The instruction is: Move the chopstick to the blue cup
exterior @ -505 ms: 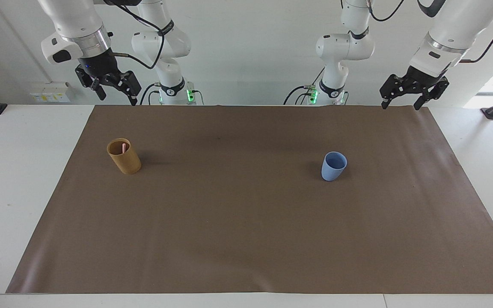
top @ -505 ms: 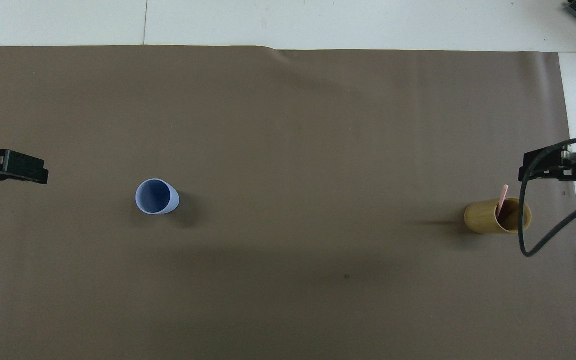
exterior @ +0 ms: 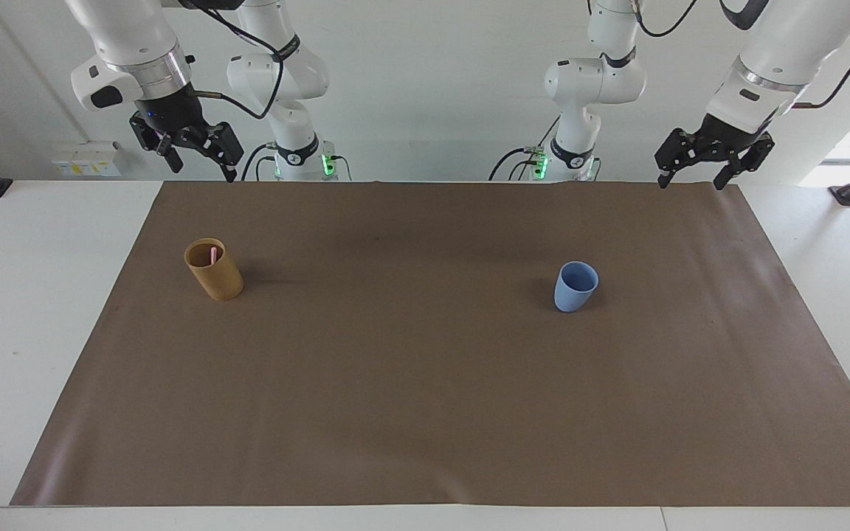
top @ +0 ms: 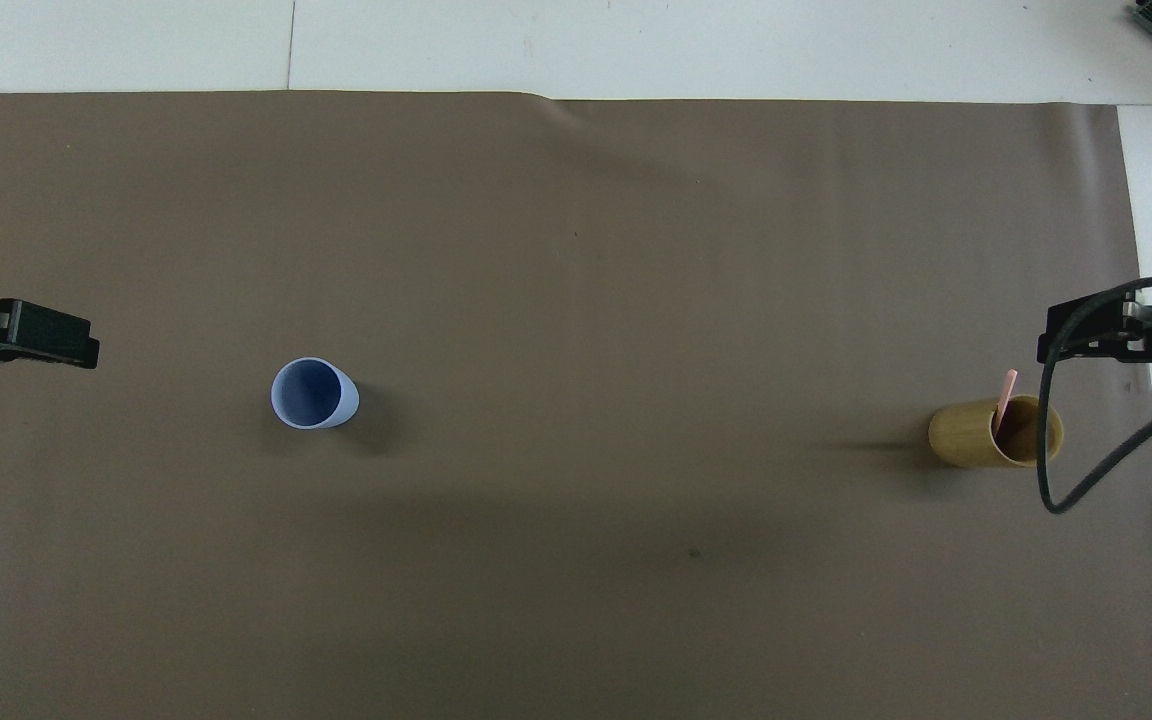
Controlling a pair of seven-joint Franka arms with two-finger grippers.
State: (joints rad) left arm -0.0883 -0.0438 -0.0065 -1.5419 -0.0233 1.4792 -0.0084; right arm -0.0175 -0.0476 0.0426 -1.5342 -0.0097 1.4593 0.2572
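Observation:
The pale-pink chopstick (exterior: 213, 255) (top: 1006, 395) stands in a tan cylindrical holder (exterior: 215, 273) (top: 981, 435) toward the right arm's end of the mat, its tip poking above the rim. The light-blue cup (exterior: 575, 287) (top: 313, 394) stands upright and empty toward the left arm's end. My right gripper (exterior: 200, 168) (top: 1126, 335) hangs open in the air over the mat's short edge at its own end, above and apart from the holder. My left gripper (exterior: 690, 181) (top: 36, 335) waits open over the mat's short edge at its own end, holding nothing.
A brown mat (exterior: 425, 383) covers most of the white table (exterior: 19, 295). A black cable (top: 1076, 490) loops down from the right wrist beside the holder. The two arm bases (exterior: 296, 158) stand at the table's edge.

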